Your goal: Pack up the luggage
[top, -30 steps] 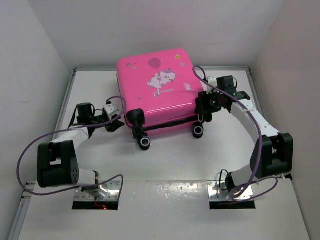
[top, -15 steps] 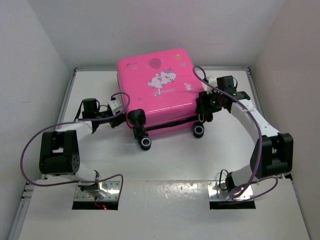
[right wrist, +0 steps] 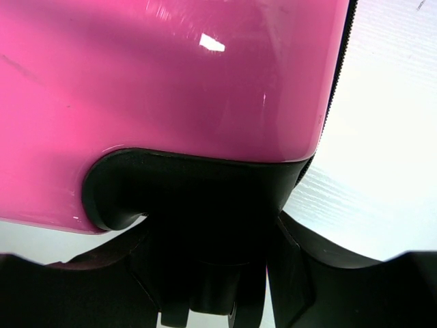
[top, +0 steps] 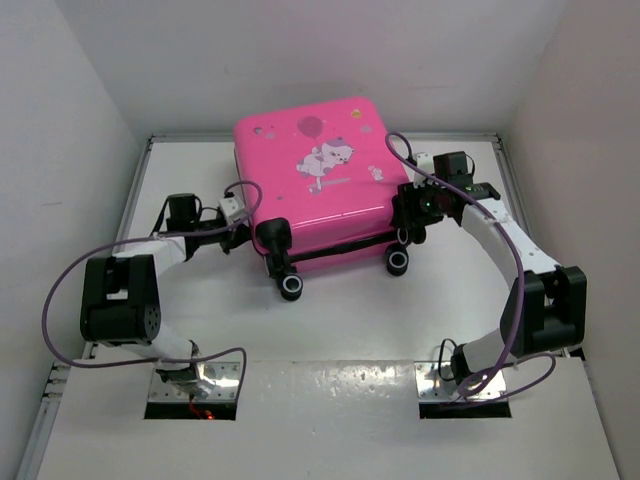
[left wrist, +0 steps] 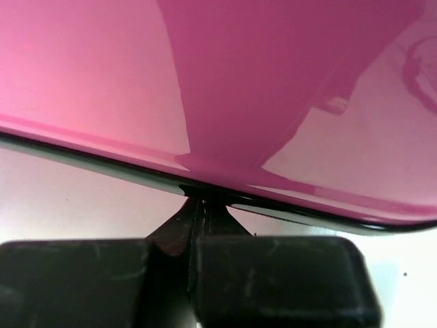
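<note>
The luggage [top: 310,190] is a bright pink hard-shell suitcase lying closed on the white table, white cartoon animal on its lid, black wheels [top: 291,287] toward me. My left gripper [top: 243,228] is at its left side. In the left wrist view the gripper [left wrist: 200,205] is shut, its tips against the black seam under the pink shell [left wrist: 273,82]. My right gripper [top: 408,222] is at the near right corner. In the right wrist view it [right wrist: 213,224] is open, with the black wheel housing [right wrist: 205,184] between its fingers under the shell [right wrist: 171,82].
The white table [top: 350,330] is boxed in by white walls on the left, back and right. A second wheel [top: 398,262] sticks out near the right gripper. Purple cables loop off both arms.
My left arm has swung in toward the suitcase, and its gripper now rests against the left side seam. The right arm and the suitcase have not moved.
</note>
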Robot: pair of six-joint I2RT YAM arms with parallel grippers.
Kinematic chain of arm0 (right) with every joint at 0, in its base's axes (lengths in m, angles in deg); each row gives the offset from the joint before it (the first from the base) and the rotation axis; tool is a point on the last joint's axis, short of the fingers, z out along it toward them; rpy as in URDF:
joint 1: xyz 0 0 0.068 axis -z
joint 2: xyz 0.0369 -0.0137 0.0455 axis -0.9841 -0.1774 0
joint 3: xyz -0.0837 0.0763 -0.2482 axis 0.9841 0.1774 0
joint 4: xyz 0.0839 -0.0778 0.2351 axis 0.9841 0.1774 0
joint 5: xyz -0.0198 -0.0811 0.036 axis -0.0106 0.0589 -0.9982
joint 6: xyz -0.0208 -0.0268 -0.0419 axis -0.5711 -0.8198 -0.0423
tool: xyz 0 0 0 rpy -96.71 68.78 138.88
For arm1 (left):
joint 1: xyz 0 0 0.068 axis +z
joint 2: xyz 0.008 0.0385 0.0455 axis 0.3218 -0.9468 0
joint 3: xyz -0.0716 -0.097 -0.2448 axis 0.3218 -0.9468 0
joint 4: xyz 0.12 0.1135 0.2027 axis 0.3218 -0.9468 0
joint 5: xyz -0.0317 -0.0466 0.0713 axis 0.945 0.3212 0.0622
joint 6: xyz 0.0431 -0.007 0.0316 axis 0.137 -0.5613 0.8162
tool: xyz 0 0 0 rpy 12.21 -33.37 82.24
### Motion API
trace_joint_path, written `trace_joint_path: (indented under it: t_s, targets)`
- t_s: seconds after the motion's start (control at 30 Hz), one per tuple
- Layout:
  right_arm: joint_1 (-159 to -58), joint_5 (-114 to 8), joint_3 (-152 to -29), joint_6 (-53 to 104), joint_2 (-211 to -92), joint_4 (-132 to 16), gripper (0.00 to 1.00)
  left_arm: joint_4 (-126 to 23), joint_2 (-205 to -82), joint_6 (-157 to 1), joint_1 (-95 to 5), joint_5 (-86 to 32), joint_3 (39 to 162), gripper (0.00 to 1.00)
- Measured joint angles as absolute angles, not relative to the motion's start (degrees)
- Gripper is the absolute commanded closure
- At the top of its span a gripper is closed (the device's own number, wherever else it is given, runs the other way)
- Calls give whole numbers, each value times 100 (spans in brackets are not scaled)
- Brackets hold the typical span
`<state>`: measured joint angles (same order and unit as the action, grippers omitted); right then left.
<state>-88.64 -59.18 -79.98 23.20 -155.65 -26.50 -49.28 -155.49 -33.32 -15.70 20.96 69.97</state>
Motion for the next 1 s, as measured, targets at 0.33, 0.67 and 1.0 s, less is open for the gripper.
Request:
trace_joint_path:
  t_s: [0.33,0.67,1.0]
  targets:
    - [-8851,-5877,-7985,2189,-15567,-2635,100,-6495,-14399,-2102,-1675,1934,6813,100]
    - [-8805,-5796,-7972,1905,-15526,-2715,97,-7002,-13761,-1999,-2151,1772,6450,100]
    - [-8473,-6056,-7552,1896,-14887,-2973,54,-6764,-14340,-2852,-2055,2144,6667,100]
